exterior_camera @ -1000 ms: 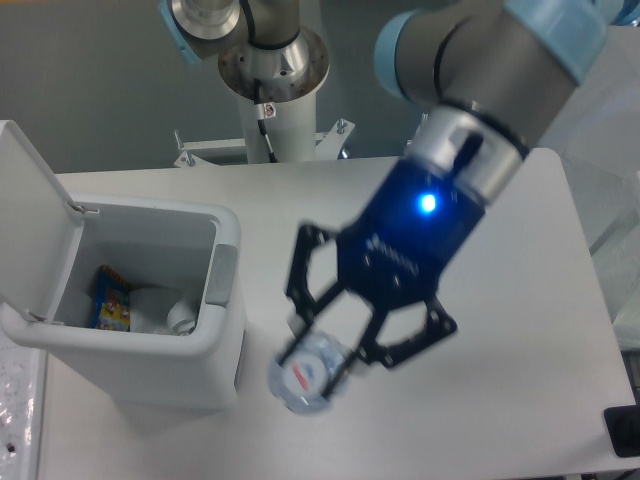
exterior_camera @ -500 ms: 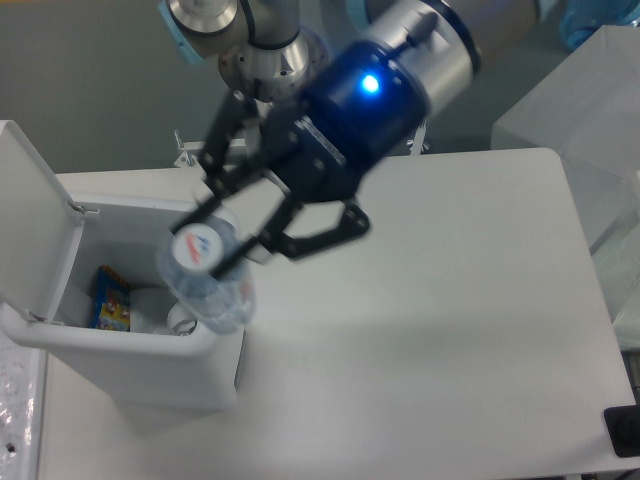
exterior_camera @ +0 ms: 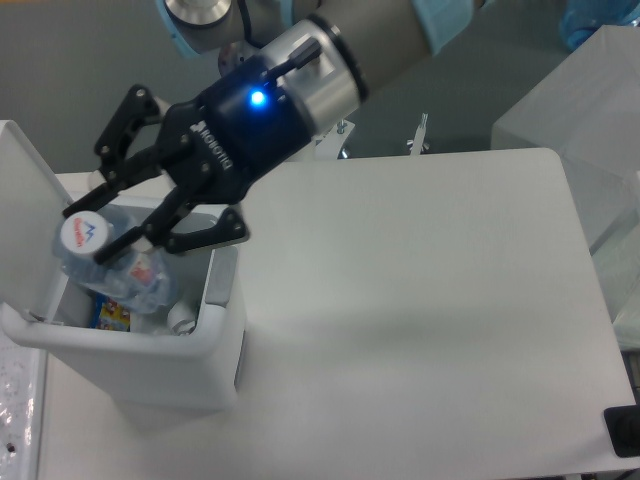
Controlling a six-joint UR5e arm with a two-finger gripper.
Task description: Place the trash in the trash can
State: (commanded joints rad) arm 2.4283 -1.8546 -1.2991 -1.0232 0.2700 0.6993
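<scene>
black two-finger gripper pinching crushed clear plastic bottle at upper body | over open white rectangular plastic bin | bottle likely light, springy, slippery

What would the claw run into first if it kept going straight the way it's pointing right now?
The claw, shut on the bottle, points down-left over the open trash can. Going on, the bottle would likely meet the can's raised lid at the left; depth is unclear.
</scene>
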